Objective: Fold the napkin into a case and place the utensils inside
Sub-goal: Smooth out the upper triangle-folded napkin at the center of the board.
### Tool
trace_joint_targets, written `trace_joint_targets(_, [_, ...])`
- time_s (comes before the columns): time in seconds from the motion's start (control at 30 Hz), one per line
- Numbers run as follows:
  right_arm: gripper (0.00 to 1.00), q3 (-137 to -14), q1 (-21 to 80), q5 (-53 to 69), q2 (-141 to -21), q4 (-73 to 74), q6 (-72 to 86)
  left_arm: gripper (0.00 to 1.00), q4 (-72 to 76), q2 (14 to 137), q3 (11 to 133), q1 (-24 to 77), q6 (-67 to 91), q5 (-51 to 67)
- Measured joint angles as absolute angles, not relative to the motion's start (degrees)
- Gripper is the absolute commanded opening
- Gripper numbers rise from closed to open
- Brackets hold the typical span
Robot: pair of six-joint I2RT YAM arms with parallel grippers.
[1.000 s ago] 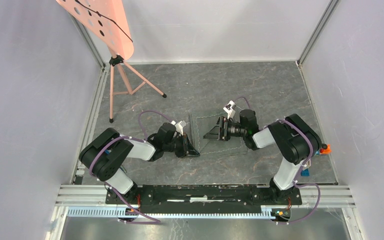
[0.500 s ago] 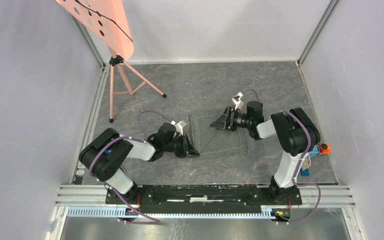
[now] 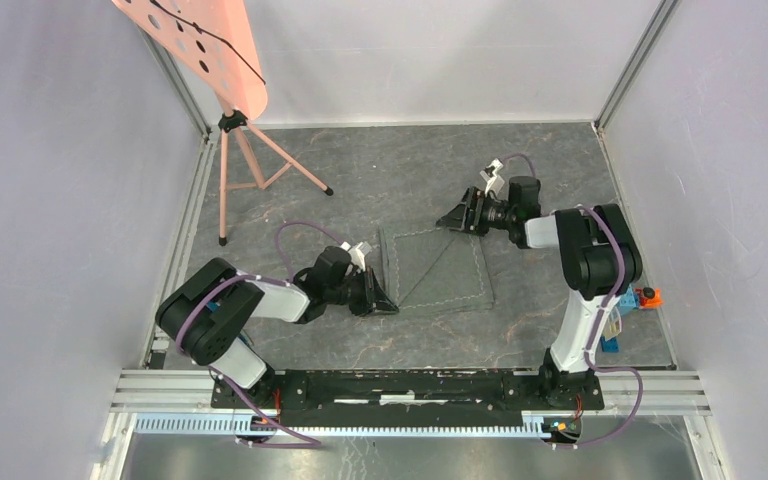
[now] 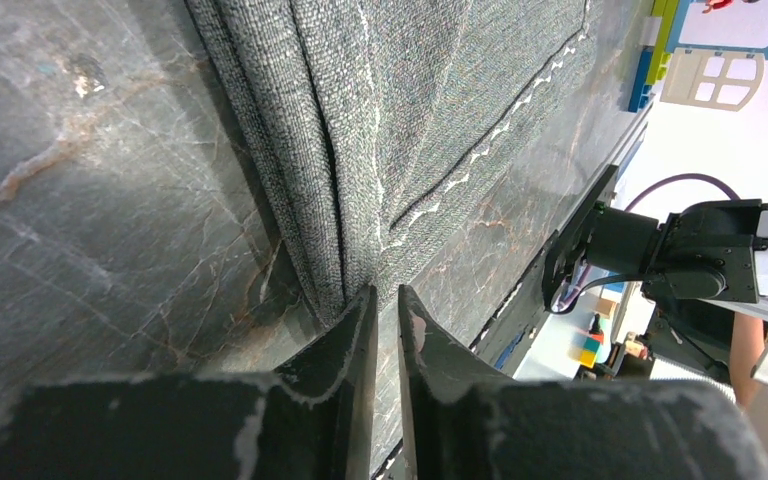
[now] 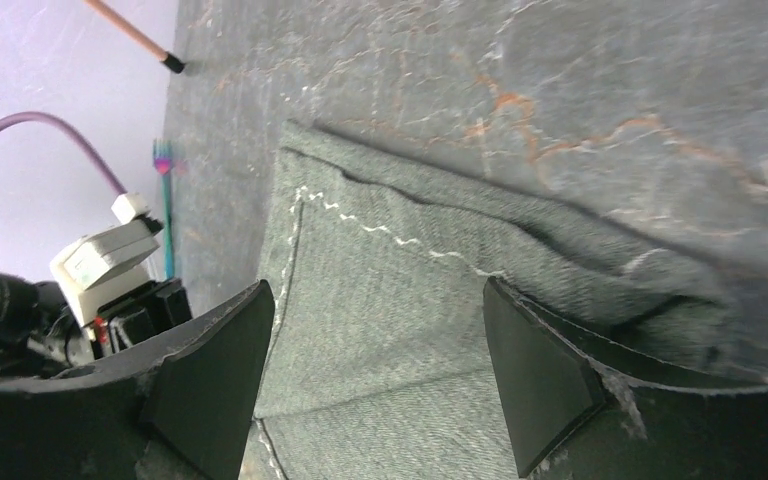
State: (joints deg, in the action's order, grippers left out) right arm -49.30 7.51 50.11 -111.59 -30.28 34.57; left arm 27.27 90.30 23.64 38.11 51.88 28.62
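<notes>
Left hand (image 3: 384, 300) is clamped on the napkin (image 3: 440, 268) at its bunched near-left edge, and we see the cloth lying mid-way across the counter (image 3: 360, 180). Right hand (image 3: 458, 216) hovers at the far right corner, fingers wide apart.

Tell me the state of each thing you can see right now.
napkin, flat on the floor, partly folded, one corner pinched.
left gripper, shut on the napkin's corner.
right gripper, open, over the napkin's far edge.
teal utensil, lying on the floor, outside the napkin.
</notes>
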Motion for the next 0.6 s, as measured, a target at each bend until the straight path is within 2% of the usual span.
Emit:
trace_joint_targets(0.13, [0.83, -52.8, 7.1, 46.2, -109.1, -18.5, 28.4, 0.28, 24.8, 88.0, 23.6, 38.1, 51.9, 28.5])
trace_joint_targets(0.3, [0.8, -52.3, 10.5, 38.0, -97.1, -4.7, 21.2, 0.45, 20.1, 82.3, 24.0, 38.1, 51.9, 28.5])
trace_joint_targets(0.47, [0.55, -45.3, 22.8, 31.2, -84.2, -0.8, 19.0, 0.6, 12.9, 74.3, 26.8, 38.1, 51.9, 26.8])
trace_joint_targets(0.6, [0.42, -36.3, 30.9, 25.8, -79.1, 2.3, 19.2, 0.66, 7.2, 66.9, 28.9, 38.1, 51.8, 23.6])
